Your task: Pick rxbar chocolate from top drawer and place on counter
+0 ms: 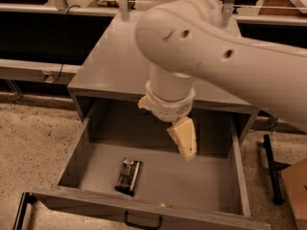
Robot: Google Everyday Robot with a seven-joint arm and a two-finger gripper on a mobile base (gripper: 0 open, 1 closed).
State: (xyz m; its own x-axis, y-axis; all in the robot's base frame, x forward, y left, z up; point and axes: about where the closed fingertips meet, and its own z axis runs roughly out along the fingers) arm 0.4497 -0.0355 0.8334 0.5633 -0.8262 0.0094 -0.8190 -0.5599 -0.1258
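The robot's white arm (216,56) reaches in from 3 o'clock across the upper part of the view, and its thick rounded link bends down into a short cylindrical wrist (169,87) ending in a ribbed collar. Under that collar, near the middle of the view, the gripper (165,126) points downward. One pale yellow finger (183,137) slants toward 5 o'clock, the other's tip peeks out at the collar's 9 o'clock, and the two are spread well apart with nothing between them.
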